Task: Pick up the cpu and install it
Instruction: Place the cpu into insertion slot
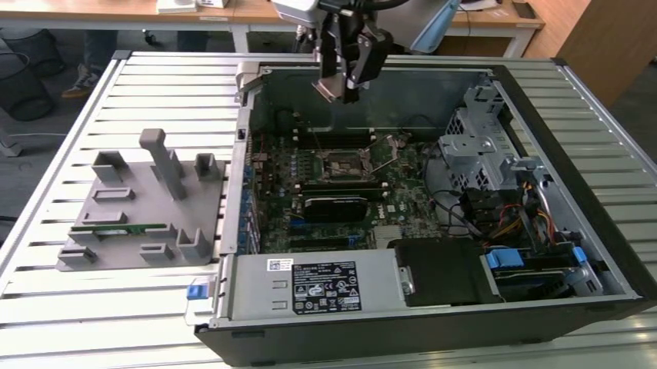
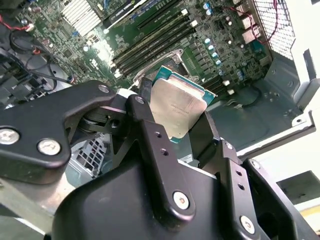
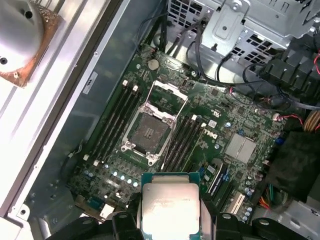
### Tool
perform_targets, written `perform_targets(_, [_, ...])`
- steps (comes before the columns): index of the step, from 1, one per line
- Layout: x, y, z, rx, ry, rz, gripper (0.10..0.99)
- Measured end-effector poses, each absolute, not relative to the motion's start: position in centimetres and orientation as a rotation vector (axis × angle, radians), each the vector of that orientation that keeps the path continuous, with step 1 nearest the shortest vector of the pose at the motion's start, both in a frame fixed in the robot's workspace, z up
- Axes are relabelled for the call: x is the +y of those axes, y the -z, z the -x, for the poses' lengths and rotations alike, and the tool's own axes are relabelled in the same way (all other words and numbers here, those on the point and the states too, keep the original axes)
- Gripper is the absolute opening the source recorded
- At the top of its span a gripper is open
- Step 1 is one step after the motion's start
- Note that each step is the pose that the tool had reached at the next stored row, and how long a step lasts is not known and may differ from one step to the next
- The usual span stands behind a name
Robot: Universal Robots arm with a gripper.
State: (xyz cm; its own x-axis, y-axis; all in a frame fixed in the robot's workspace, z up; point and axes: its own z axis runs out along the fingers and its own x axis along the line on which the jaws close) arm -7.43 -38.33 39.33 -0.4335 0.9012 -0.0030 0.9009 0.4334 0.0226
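Observation:
My gripper (image 1: 339, 91) hangs over the inside of the open computer case (image 1: 616, 254), shut on the cpu (image 1: 331, 88). In both wrist views the cpu (image 2: 177, 107) (image 3: 170, 205) is a flat square chip with a silvery top and a green edge, pinched at two opposite sides by black fingers (image 2: 145, 100). The black metal-framed socket (image 1: 344, 164) (image 3: 147, 131) lies open on the green motherboard, below and apart from the chip, with its load frame raised. Long memory slots flank the socket.
A grey fixture (image 1: 144, 215) on the slatted table at the exterior view's left holds a green memory stick (image 1: 118, 228). Inside the case sit a drive cage (image 1: 482, 146), cables and a power supply (image 1: 318, 284). A round metal part on a copper base (image 3: 20, 35) rests outside the case wall.

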Motion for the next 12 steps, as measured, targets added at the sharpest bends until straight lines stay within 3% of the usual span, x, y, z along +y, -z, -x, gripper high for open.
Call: perform_targets(12, [-38.29, -39.25, 7.43, 2.479, -0.025, -1.903, 0.545])
